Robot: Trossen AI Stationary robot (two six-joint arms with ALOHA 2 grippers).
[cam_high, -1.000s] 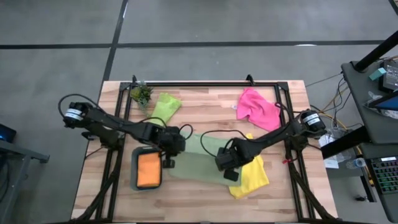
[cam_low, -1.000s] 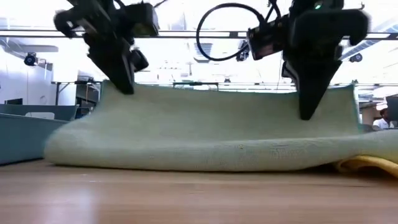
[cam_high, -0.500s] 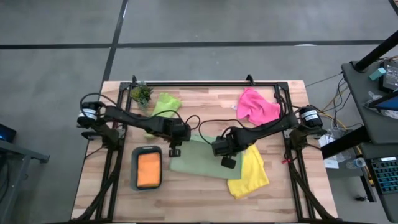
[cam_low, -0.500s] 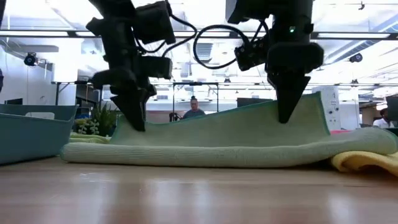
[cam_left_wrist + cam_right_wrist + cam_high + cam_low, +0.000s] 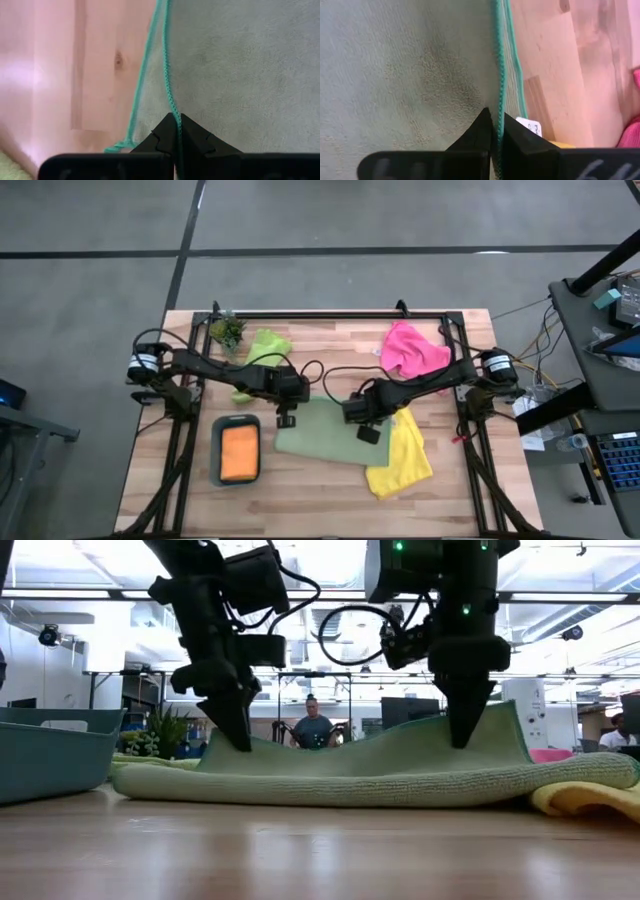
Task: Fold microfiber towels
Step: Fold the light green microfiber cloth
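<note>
Two grippers, both pinching the sage towel [image 5: 322, 435] by its far edge, fingers pressed together on the hem: left gripper [image 5: 240, 740] at the left corner, right gripper [image 5: 462, 738] at the right. Lying mid-table, folded over, between tray [image 5: 218, 463] and yellow towel [image 5: 402, 460].

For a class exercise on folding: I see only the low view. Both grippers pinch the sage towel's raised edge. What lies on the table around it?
Observer: From above, a teal tray holding an orange towel sits beside the left gripper.
Operator: And on the right?
Observer: The sage towel overlaps a yellow towel by the right gripper.
Operator: Grip secure?
Observer: Wrist views show both grippers shut on the stitched hem.
</note>
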